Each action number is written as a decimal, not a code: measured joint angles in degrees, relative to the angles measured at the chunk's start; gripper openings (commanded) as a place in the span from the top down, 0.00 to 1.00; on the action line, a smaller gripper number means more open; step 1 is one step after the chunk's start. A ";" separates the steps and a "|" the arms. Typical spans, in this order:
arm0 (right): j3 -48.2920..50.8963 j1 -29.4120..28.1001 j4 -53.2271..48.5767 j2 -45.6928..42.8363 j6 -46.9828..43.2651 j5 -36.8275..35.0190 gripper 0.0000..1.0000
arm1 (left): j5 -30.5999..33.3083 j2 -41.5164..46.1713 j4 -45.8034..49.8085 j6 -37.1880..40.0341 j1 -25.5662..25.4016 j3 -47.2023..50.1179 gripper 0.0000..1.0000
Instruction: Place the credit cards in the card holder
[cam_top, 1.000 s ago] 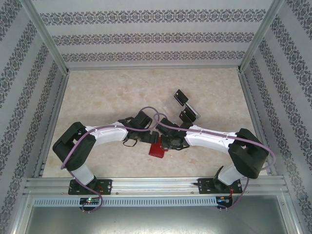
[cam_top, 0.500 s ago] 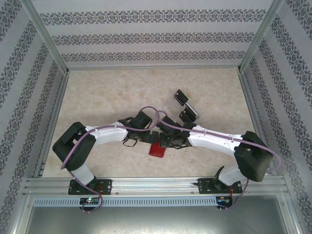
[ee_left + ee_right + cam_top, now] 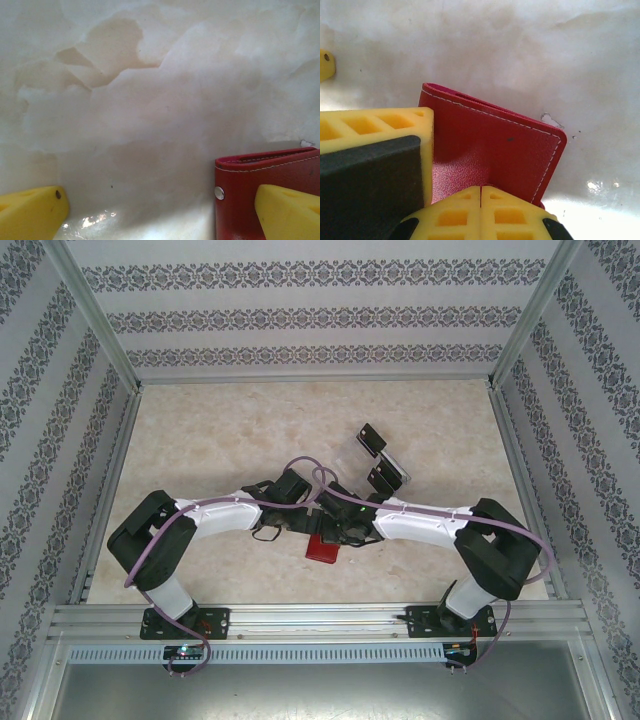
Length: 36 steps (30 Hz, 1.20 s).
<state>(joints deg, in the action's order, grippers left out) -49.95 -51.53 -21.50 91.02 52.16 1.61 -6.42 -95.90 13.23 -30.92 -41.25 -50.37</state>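
Lying folded on the table (image 3: 220, 440) near the arm bases, red card holder (image 3: 322, 548) has both claws on it. R gripper (image 3: 480, 200) tips are pressed together at its edge, prob. to pin it. L gripper (image 3: 157, 210) is spread wide, one finger over it. Credit cards (image 3: 372, 440) wait farther back, not yet loaded.

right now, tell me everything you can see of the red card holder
The card holder is a small red wallet, grained like leather, with white stitching along its edges, a rounded corner and a silver snap stud. It looks folded shut and lies flat on the pale marbled table. The right gripper, jaws shut, sits over one edge; one finger of the open left gripper overlaps another. Whether they touch it is unclear.
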 measured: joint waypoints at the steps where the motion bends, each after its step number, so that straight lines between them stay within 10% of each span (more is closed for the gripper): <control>1: 0.11 0.00 0.17 -0.02 0.11 0.00 0.93 | 0.00 0.00 -0.02 0.00 -0.02 0.00 0.00; 7: 0.74 0.00 -0.48 -1.01 0.42 -0.24 0.79 | -0.02 0.02 -0.02 0.02 -0.04 0.02 0.00; 36: -2.84 0.00 -7.02 -2.62 -1.53 -1.14 0.68 | -0.02 0.04 -0.04 -0.04 -0.04 0.02 0.00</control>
<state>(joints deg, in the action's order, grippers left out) -52.80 -51.53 -28.51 88.40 50.63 0.47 -6.44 -95.85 13.19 -30.96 -41.30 -50.35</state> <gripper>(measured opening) 0.328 0.999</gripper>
